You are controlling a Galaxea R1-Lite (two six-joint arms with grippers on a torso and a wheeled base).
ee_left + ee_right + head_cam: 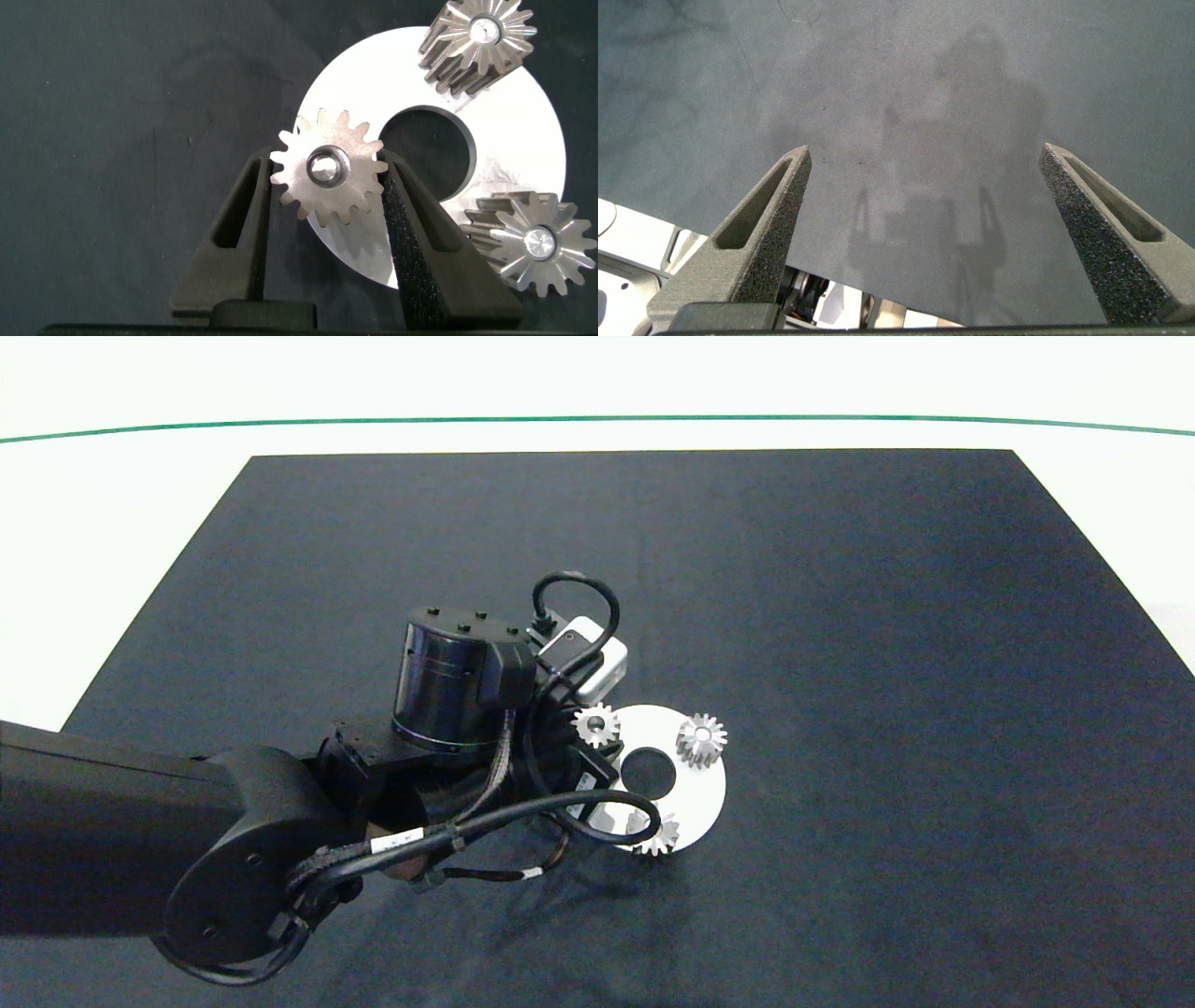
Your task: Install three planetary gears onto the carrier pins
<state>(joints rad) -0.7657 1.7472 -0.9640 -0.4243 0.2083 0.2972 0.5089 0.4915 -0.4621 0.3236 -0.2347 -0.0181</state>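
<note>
The white disc lies mid-mat, and all three planetary gears are on it. My left gripper is shut on one silver gear, a finger on each side, at the disc's rim. In the head view that gear lies beside the left wrist. A pale round end shows in its centre hole; I cannot tell how deep it sits. The other two gears each sit on a carrier pin, white in their centres. My right gripper hangs open over bare mat, outside the head view.
A black mat covers the white table, with a green line along the far side. The left arm reaches in from the left. Its cable loops over the near gear.
</note>
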